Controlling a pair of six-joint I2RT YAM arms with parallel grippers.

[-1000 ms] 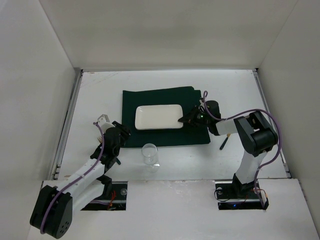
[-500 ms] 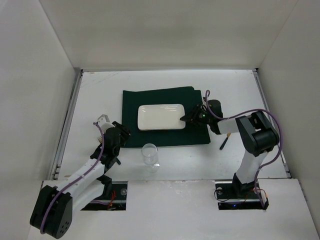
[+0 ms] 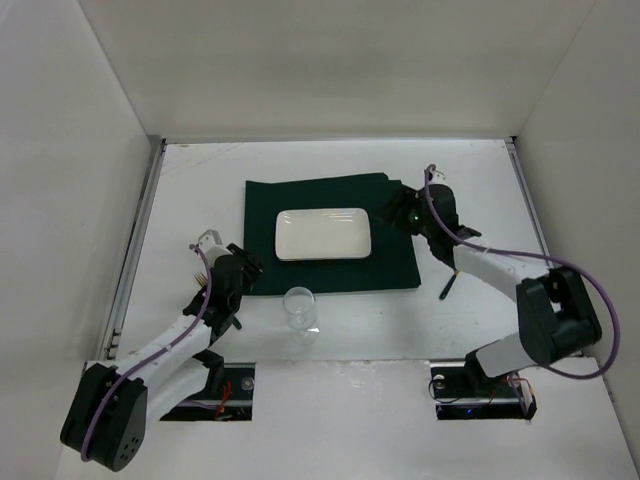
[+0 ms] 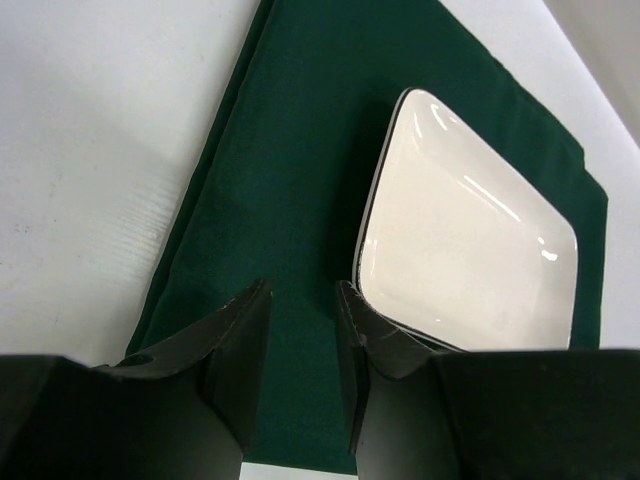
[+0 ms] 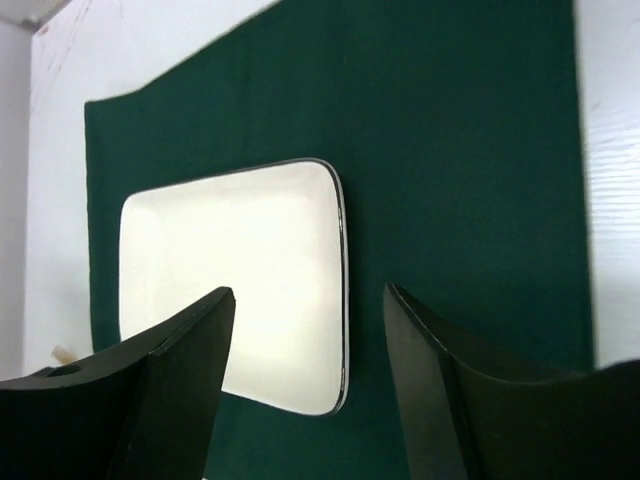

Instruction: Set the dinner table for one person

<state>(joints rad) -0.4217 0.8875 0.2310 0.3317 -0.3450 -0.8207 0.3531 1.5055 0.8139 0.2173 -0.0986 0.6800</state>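
White links and black joint housings are seen on the left arm (image 3: 165,345) and right arm (image 3: 490,268), each trailed by a purple cable (image 3: 607,325). Matte black wedge-shaped fingers (image 4: 235,350) are fitted to the left tool (image 4: 302,300) and right tool (image 5: 310,300).

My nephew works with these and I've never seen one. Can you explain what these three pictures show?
Two robot arms stand at a white table. The overhead picture shows both, the left arm and the right arm. The other two pictures come from a camera on each wrist, with that arm's dark jaws in the foreground. On the table lies a green placemat with a white plate on it, a clear glass beside it, and a dark utensil. The right jaws stand wide open. Nothing shows between either pair.
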